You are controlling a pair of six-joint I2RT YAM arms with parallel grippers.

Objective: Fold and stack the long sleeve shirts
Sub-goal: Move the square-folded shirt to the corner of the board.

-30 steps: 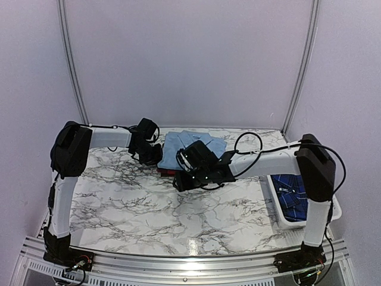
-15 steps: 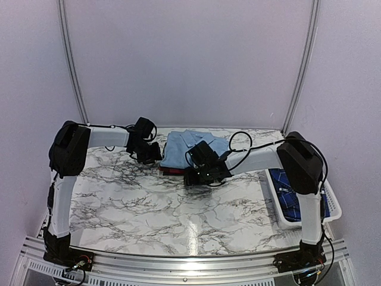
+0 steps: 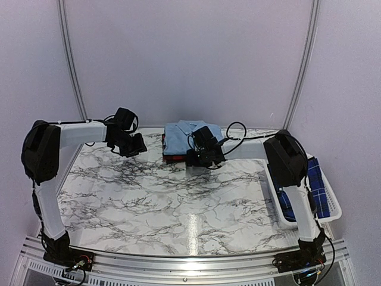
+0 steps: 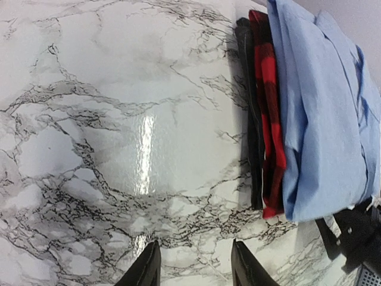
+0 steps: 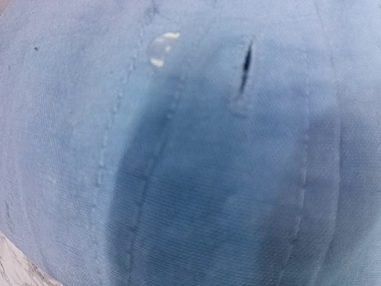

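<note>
A folded light blue shirt (image 3: 180, 133) lies on top of a folded red-and-black check shirt (image 3: 171, 157) at the back middle of the table. In the left wrist view the stack shows edge-on: light blue shirt (image 4: 324, 119), red check shirt (image 4: 269, 119). My right gripper (image 3: 193, 156) rests against the stack's front right part. Its camera sees only light blue cloth (image 5: 190, 179) with a button (image 5: 162, 50), and its fingers are hidden. My left gripper (image 3: 139, 148) is open and empty over bare table left of the stack, fingertips (image 4: 147, 267) apart. The dark blue plaid shirt (image 3: 317, 185) lies in the basket at right.
A white basket (image 3: 333, 208) stands at the table's right edge. Marble tabletop (image 3: 178, 202) spreads in front of the stack. The back wall and metal frame posts stand close behind the stack. My right gripper's black body shows in the left wrist view (image 4: 357, 232).
The right arm reached farther back and the stack slid toward the back wall with it. The left gripper drew away to the left of the stack. The basket's plaid shirt is now more exposed.
</note>
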